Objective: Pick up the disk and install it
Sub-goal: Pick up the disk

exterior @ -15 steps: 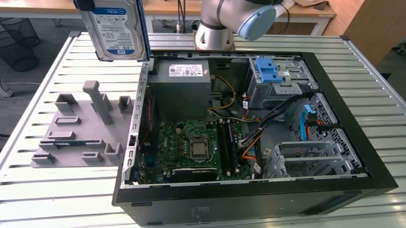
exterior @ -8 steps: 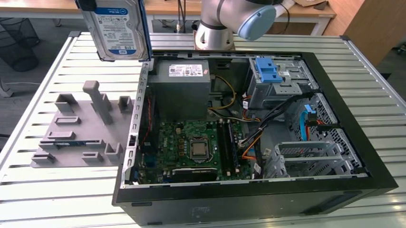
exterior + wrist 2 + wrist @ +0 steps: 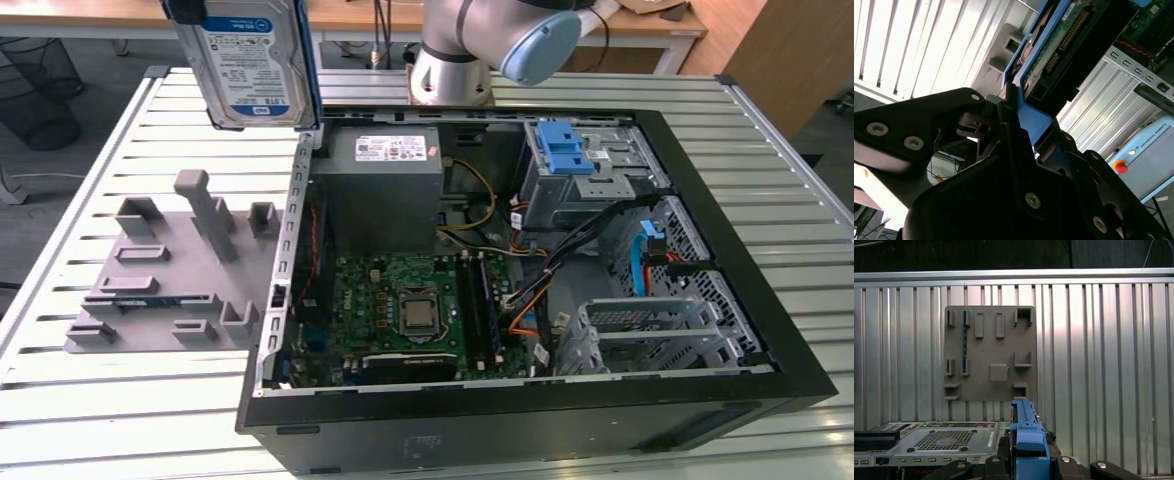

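The disk (image 3: 247,60), a silver drive with a white-and-blue label and a blue carrier frame, hangs upright in the air at the exterior view's upper left. It is above the table, between the grey fixture plate (image 3: 160,280) and the open computer case (image 3: 534,390). In the second wrist view my gripper (image 3: 1014,107) is shut on the blue frame, and the disk's (image 3: 1064,35) circuit-board side shows beyond the black fingers (image 3: 944,120). The first wrist view looks down along the frame edge of the disk (image 3: 1026,432) to the fixture plate (image 3: 989,352) below.
The case lies open on a slatted metal table (image 3: 120,400). It holds a grey power supply (image 3: 380,185), a motherboard (image 3: 407,305), loose cables and a drive cage with a blue latch (image 3: 567,150). The arm's base (image 3: 454,60) stands behind the case.
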Controlling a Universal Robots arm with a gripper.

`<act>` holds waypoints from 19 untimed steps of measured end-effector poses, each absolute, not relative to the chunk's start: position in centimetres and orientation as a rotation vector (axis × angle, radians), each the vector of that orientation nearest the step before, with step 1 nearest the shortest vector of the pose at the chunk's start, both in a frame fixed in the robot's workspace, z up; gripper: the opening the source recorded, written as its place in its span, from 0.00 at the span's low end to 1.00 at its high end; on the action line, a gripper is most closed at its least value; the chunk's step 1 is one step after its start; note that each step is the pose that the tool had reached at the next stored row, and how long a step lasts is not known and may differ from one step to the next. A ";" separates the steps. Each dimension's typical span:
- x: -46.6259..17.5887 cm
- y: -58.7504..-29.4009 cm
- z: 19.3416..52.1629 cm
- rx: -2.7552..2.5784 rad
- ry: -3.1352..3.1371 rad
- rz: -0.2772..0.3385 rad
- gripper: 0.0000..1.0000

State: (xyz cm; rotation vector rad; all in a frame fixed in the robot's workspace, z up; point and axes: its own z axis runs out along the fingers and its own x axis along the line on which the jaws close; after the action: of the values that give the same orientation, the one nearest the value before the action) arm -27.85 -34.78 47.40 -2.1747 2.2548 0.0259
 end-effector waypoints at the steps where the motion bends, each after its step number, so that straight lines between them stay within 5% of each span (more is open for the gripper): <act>1: -27.8 -34.8 47.4 -2.175 2.255 0.026 0.36; 19: -27.8 -35.4 47.4 -2.175 2.255 0.026 0.36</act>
State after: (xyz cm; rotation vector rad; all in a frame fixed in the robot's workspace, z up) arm -27.85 -35.36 47.41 -2.1747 2.2549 0.0259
